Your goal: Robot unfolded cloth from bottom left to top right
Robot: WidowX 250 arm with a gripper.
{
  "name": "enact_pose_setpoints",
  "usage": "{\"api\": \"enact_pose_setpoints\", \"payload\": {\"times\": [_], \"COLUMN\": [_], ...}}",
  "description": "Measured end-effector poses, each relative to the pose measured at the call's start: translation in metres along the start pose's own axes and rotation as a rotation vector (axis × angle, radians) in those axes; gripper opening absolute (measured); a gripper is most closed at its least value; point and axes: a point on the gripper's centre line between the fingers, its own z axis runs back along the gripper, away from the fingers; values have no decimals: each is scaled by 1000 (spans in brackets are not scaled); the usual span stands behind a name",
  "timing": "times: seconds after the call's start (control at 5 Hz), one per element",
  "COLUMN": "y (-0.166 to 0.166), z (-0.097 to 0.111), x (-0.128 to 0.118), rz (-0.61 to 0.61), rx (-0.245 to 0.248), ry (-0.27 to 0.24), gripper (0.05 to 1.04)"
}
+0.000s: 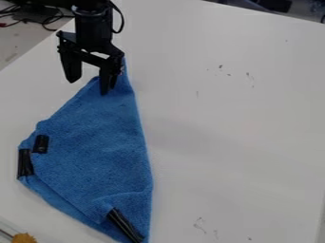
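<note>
A blue cloth (95,137) lies folded on a white desk (241,118), from 11 to 7 o'clock. The hand (88,87), at 11 o'clock, is open by the cloth's upper tip. Unfolding seems unfinished; next, probably grip the 8 o'clock corner (24,163) and draw it toward 1 o'clock.

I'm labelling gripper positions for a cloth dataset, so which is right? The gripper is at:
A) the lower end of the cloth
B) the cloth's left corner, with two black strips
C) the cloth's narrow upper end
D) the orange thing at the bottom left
C: the open gripper hangs at the narrow upper end of the blue cloth.
</note>
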Motion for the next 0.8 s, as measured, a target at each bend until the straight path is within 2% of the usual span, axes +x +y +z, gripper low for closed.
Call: {"api": "enact_pose_setpoints", "payload": {"times": [0.2,0.4,0.6,0.8], "y": [-3,0,12,26], "z": [-9,-24,-23,-31], "x": [-2,-18,-32,-51], "rz": [2,73,157,251], "rx": [-11,-44,-68,-88], "ry": [22,3,-70,-119], "gripper": [1000,1000,1000,1000]}}
